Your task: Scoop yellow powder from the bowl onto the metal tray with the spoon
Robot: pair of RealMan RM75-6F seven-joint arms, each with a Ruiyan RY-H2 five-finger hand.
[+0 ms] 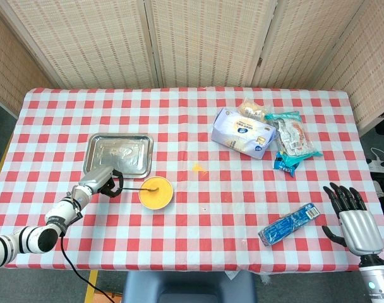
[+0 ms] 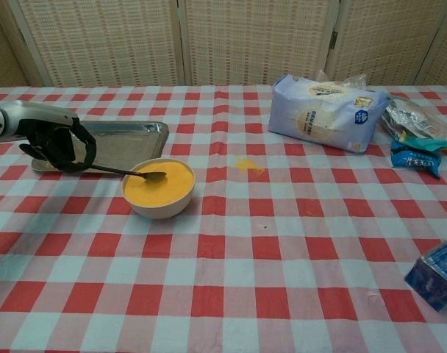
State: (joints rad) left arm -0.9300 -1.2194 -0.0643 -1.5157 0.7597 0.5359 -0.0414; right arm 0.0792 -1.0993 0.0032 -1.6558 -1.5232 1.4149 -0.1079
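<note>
A cream bowl (image 2: 158, 187) (image 1: 156, 192) full of yellow powder stands left of centre on the checked cloth. My left hand (image 2: 56, 142) (image 1: 103, 182) grips the handle of a metal spoon (image 2: 128, 172) (image 1: 139, 187), whose tip rests on the powder in the bowl. Behind the hand lies the metal tray (image 2: 128, 136) (image 1: 119, 152), with a faint trace of yellow on it. My right hand (image 1: 355, 218) hovers at the table's near right corner, fingers spread and holding nothing; the chest view does not show it.
A small yellow powder spill (image 2: 248, 165) lies right of the bowl. A white and lilac pack of tissues and snack packets (image 2: 417, 134) sit at the back right. A blue packet (image 1: 290, 223) (image 2: 435, 277) lies near the right hand.
</note>
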